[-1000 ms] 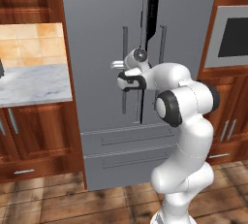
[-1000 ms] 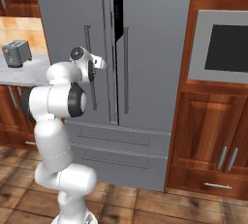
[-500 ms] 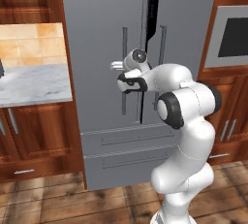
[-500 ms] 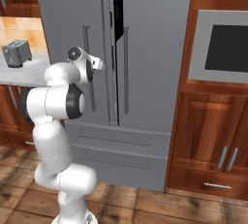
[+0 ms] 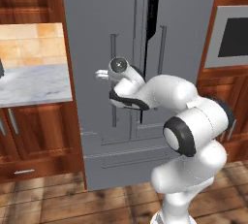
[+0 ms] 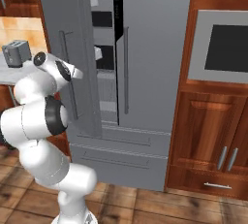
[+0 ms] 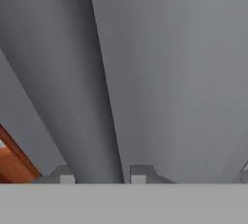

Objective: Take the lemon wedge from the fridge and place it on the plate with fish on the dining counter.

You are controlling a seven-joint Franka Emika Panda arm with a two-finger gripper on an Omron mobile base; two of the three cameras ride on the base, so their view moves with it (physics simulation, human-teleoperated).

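Note:
The grey fridge (image 5: 184, 14) (image 6: 155, 48) stands straight ahead. Its left door (image 5: 97, 24) (image 6: 63, 5) is pulled ajar, and black shelves and white bins (image 6: 102, 53) show in the gap. My gripper (image 5: 102, 74) (image 7: 99, 175) is shut on that door's long vertical bar handle (image 5: 114, 53) (image 7: 92, 97), which runs between the two fingertips (image 7: 63, 174). In the right base view the hand (image 6: 68, 71) sits against the handle (image 6: 63, 48). The lemon wedge is hidden. The plate with fish and the dining counter are out of view.
A small marble worktop (image 5: 29, 85) backed by tan tiles lies left of the fridge, with a toaster (image 6: 17, 53) on it. A built-in oven (image 6: 223, 48) and wood cabinets (image 6: 208, 136) fill the right side. Grey drawers (image 6: 121, 155) sit below the doors.
The jaws have closed on the left door's handle. The hand has drawn back towards me and the door has swung further open, widening the dark gap.

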